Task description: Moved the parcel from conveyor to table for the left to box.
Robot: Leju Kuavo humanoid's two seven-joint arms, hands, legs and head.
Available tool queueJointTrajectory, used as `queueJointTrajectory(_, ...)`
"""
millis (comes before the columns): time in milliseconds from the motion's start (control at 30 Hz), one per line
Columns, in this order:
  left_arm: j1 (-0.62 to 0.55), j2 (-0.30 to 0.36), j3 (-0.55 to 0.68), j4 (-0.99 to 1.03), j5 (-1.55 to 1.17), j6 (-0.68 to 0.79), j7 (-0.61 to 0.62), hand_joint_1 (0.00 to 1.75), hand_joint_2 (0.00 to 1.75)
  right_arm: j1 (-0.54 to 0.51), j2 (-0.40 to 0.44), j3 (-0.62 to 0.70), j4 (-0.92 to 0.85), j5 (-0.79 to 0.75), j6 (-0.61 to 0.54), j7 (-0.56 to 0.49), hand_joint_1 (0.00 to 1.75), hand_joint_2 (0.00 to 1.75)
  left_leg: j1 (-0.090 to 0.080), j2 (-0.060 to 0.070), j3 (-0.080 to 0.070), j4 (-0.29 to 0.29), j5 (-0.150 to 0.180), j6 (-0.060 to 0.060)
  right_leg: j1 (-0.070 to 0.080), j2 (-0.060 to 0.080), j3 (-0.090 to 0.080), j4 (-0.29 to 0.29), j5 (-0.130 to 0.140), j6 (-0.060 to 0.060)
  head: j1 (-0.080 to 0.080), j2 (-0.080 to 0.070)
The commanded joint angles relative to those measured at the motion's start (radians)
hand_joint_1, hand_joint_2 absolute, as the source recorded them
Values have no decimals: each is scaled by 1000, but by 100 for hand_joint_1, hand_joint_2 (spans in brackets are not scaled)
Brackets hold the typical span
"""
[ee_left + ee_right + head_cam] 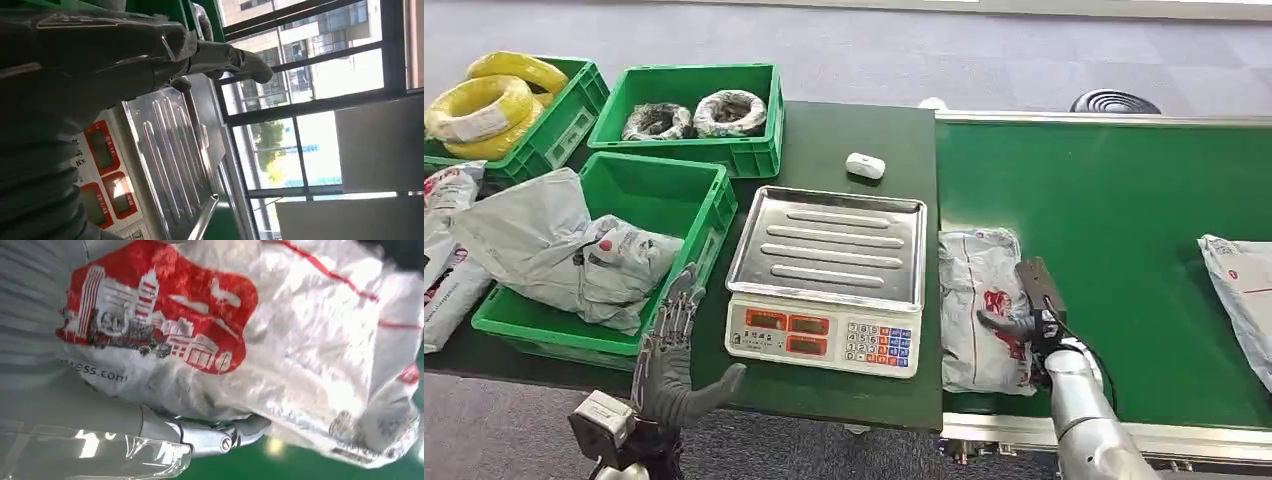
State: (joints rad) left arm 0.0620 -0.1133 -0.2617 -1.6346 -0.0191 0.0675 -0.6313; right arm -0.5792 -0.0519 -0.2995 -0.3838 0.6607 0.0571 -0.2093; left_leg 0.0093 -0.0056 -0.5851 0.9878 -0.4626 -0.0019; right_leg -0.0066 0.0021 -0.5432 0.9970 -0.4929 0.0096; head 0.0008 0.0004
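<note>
The parcel (974, 300) is a crumpled grey-white bag with a red print, lying at the left edge of the green conveyor (1114, 200), next to the table (854, 130). My right hand (1036, 318) is on its right side, thumb laid across it. The right wrist view shows the parcel (300, 340) pressed against the palm, with the thumb (220, 437) wrapped along its edge. My left hand (669, 350) hovers at the table's front edge with its fingers spread and holding nothing. In the left wrist view the left hand (100, 50) is beside the scale (165, 150).
A steel-topped scale (829, 275) stands on the table between my hands. Left of it, a green bin (714, 195) holds several grey parcels. Two more green bins (754, 155) (574, 120) with wire coils stand behind. A second parcel (1239, 290) lies on the belt's right side.
</note>
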Motion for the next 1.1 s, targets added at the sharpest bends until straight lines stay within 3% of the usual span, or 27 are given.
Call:
queueJointTrajectory(33,-41,-1,12,65,-12,-39,11,0,175,-48,15,49,131,40,109,224,0,175,0,2,2,-2,0,0,0,1,2,-2,1,0,0,0)
queueJointTrajectory(67,-46,-2,13,68,-14,-42,13,0,175,-48,13,53,135,47,121,248,0,175,0,2,2,-1,0,0,0,2,1,-1,1,0,0,0)
queueJointTrajectory(100,-52,-3,16,71,-14,-43,15,0,175,-46,12,53,137,48,131,260,141,175,0,2,2,-1,1,0,0,1,2,-2,1,0,0,0)
queueJointTrajectory(133,-58,-5,17,73,-15,-45,18,0,175,-45,11,55,139,51,137,273,175,175,0,2,2,-1,1,0,0,1,1,-1,1,0,0,0)
queueJointTrajectory(633,-28,-13,33,39,-12,-50,35,0,175,-41,0,20,121,35,96,315,175,175,1,0,10,-1,0,0,1,-1,9,-2,-1,0,0,0)
queueJointTrajectory(833,9,-21,54,-16,-31,-44,34,0,175,-87,6,-41,61,-8,-78,191,175,175,0,0,7,-1,0,0,0,0,7,-2,-1,0,0,0)
queueJointTrajectory(867,22,-25,66,-44,-49,-29,31,0,175,-105,29,-68,-13,-41,-207,46,175,175,-1,3,6,-1,0,0,-1,2,5,-1,0,0,0,0)
queueJointTrajectory(900,29,-27,72,-64,-59,-21,31,0,175,-121,42,-64,-64,-45,-261,12,175,175,-1,2,6,0,0,0,-1,1,6,-1,0,0,0,0)
queueJointTrajectory(933,31,-29,76,-73,-64,-23,37,0,175,-120,47,-45,-108,-52,-248,52,175,175,-1,3,4,1,0,0,-1,3,3,1,0,0,0,0)
queueJointTrajectory(1000,32,-24,81,-88,-71,-17,33,0,175,-96,81,-19,-299,-101,-343,-59,175,175,-2,5,0,1,0,0,-3,4,-1,3,0,1,0,0)
queueJointTrajectory(1033,31,-24,83,-87,-71,-16,33,0,175,-78,81,9,-356,-113,-333,-14,175,175,-2,4,-1,1,1,1,-3,4,-2,3,1,1,0,0)
queueJointTrajectory(1100,20,3,72,-73,-64,5,4,0,175,-30,91,58,-567,-142,-463,-124,175,175,-2,4,1,0,0,1,-2,4,0,2,0,0,0,0)
